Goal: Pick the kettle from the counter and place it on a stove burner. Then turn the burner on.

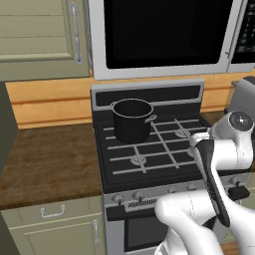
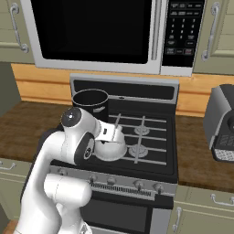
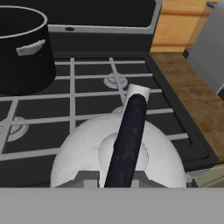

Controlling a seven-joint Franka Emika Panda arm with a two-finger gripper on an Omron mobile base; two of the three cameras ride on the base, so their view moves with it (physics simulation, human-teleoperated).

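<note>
The small silvery-white kettle hangs by its black arched handle from my gripper, which is shut on that handle. In the right base view the kettle is over the front middle of the black stove, beneath my gripper. A stove burner peeks out just behind the kettle; whether the kettle touches the grate I cannot tell. Other burners lie open under the grate bars. The dark wood counter flanks the stove.
A tall black pot stands on the rear left burner. A grey appliance sits on the right counter. Knobs line the stove front. A microwave hangs overhead.
</note>
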